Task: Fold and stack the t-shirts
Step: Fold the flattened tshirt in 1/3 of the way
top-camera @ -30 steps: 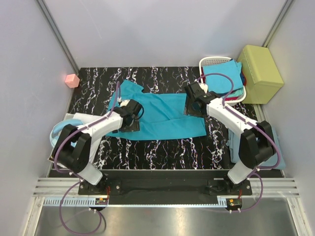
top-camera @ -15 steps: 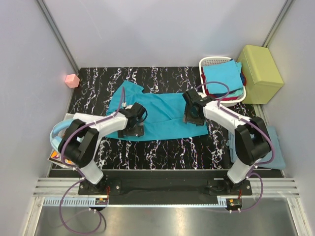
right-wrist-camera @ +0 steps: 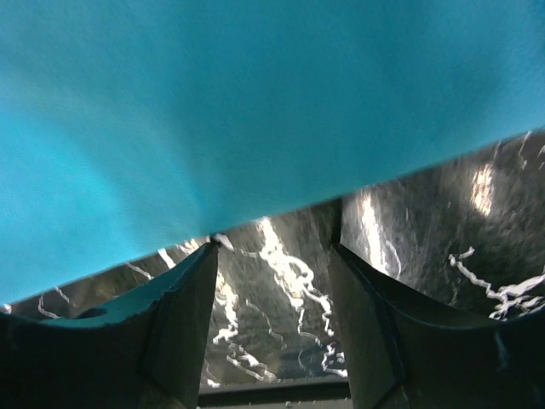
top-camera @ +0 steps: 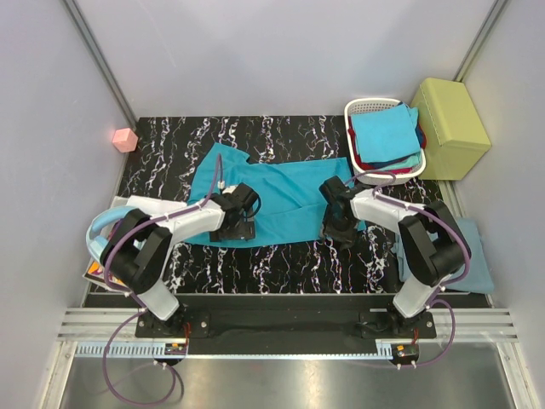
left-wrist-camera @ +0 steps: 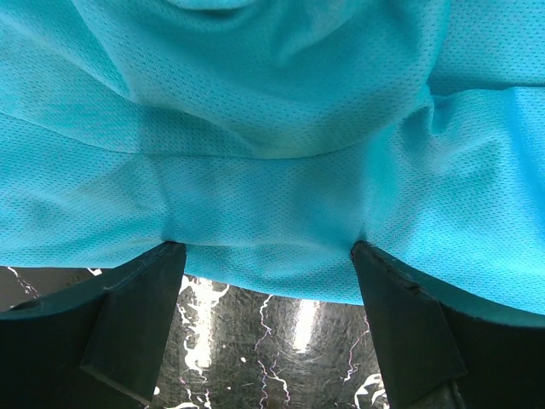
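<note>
Several folded t-shirts stacked in white basket.

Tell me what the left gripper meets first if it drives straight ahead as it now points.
The teal t-shirt: its near hem lies right at the open left gripper, seemingly touching the fingertips, though depth is unclear.

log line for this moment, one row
step: fold | teal t-shirt: flat on table | left pincer: open, at its near edge | right pincer: open, at near edge
</note>
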`<state>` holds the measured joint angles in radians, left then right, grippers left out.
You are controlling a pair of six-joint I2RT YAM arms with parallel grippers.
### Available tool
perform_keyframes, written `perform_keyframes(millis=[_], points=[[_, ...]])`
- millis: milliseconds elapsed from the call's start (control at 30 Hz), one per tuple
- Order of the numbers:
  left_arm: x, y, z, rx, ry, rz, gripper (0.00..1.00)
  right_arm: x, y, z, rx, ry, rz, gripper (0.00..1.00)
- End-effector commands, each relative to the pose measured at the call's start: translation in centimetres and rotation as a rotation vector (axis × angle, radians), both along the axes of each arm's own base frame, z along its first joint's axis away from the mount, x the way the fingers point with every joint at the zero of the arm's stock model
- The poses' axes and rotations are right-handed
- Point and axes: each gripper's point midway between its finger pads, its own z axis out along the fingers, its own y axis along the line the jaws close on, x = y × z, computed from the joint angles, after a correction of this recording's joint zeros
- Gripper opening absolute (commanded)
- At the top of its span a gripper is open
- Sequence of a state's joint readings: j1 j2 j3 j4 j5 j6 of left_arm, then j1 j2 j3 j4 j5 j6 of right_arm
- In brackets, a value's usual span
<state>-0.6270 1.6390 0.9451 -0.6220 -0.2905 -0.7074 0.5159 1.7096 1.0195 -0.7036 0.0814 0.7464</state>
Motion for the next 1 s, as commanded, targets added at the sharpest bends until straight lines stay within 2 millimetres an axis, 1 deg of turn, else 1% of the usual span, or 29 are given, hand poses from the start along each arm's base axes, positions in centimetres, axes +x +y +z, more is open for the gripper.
perform_keyframes(millis=[0, 67, 133, 200, 233, 300, 333, 400, 433, 500, 533, 567, 600, 633, 667, 733, 767, 833, 967], points=[[-2.0, 0.6, -0.8, 0.021, 0.069, -0.017, 0.86, -2.6, 0.3, -0.8, 0.049, 0.072, -0.056, 0.62], [-2.1, 0.8, -0.7, 0.028, 0.068, -0.015, 0.86, -3.1, 0.2, -0.9, 0.055, 0.076, -0.053, 0.62], [-1.9, 0.8, -0.4, 0.028, 0.060, -0.016, 0.86, -2.3, 0.2, 0.2, 0.064, 0.023, -0.047, 0.61], [-1.7, 0.8, -0.3, 0.031, 0.055, -0.019, 0.86, -0.8, 0.0, 1.9, 0.051, -0.063, -0.032, 0.61], [-1.7, 0.8, -0.2, 0.032, 0.056, -0.021, 0.87, 0.5, 0.4, 3.3, 0.063, -0.114, -0.026, 0.61], [-1.6, 0.7, -0.1, 0.031, 0.054, -0.022, 0.87, 2.2, 0.3, 5.4, 0.049, -0.199, -0.011, 0.62], [-1.6, 0.7, -0.1, 0.034, 0.056, -0.022, 0.87, 3.5, 0.7, 6.9, 0.056, -0.243, -0.007, 0.62], [-1.5, 0.7, 0.0, 0.034, 0.055, -0.023, 0.87, 4.7, 0.7, 8.2, 0.034, -0.277, 0.015, 0.63], [-1.5, 0.7, 0.1, 0.032, 0.052, -0.023, 0.87, 5.7, 1.1, 9.6, 0.039, -0.303, 0.024, 0.63], [-1.6, 0.8, 0.1, 0.034, 0.052, -0.021, 0.87, 6.7, 0.8, 9.9, -0.004, -0.322, 0.035, 0.64], [-1.6, 0.8, 0.1, 0.033, 0.051, -0.021, 0.87, 7.6, 0.7, 10.4, -0.021, -0.346, 0.029, 0.64], [-1.6, 0.7, 0.1, 0.031, 0.052, -0.022, 0.86, 8.1, 0.1, 9.4, -0.062, -0.324, 0.023, 0.63], [-1.6, 0.7, 0.2, 0.030, 0.052, -0.023, 0.86, 8.7, -0.8, 8.9, -0.077, -0.311, -0.003, 0.63], [-1.6, 0.7, 0.2, 0.029, 0.051, -0.023, 0.87, 9.3, -1.1, 8.6, -0.085, -0.302, -0.020, 0.62], [-1.6, 0.7, 0.4, 0.026, 0.047, -0.024, 0.87, 9.6, -1.9, 7.3, -0.119, -0.272, -0.040, 0.59], [-1.6, 0.7, 0.5, 0.025, 0.045, -0.025, 0.86, 10.6, -3.0, 6.5, -0.123, -0.251, -0.089, 0.57], [-1.6, 0.7, 0.8, 0.021, 0.038, -0.025, 0.87, 10.7, -3.3, 5.7, -0.140, -0.234, -0.096, 0.55], [-1.6, 0.8, 1.1, 0.021, 0.033, -0.026, 0.86, 11.3, -3.8, 5.4, -0.161, -0.235, -0.111, 0.55], [-1.7, 1.1, 1.6, 0.020, 0.020, -0.027, 0.86, 11.4, -4.7, 4.6, -0.192, -0.216, -0.131, 0.54]])
